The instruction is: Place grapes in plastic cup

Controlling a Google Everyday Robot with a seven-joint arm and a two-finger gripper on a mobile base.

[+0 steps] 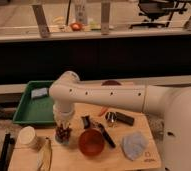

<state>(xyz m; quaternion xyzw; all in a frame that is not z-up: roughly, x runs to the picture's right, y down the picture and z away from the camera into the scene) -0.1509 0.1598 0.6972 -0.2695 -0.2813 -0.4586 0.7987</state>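
The white arm (114,95) reached in from the right, bent at its elbow over the left-middle of the surface (84,159), then dropped straight down. The wooden surface carried everything else. A green tray (26,107) sat at the far left with a pale sponge-like block (40,93) in its far corner.

An orange bowl (91,142) stood near the front centre. A crumpled blue-grey cloth (133,145) lay to its right. A cream-white cup (28,137) stood at the near left, just beside a pale yellowish item (45,156) at the front edge.

A dark rectangular block (124,118) lay right of centre, and a black-handled tool (107,137) ran diagonally beside the bowl. A thin red chili (103,111) lay just beyond them.

The gripper (64,126) pointed down over the plastic cup (63,136), left of the orange bowl. The grapes (64,132) showed as a dark reddish cluster at the cup's mouth, right under the fingers. The fingers were closed, but I couldn't tell whether the bunch was resting in the cup or hanging.
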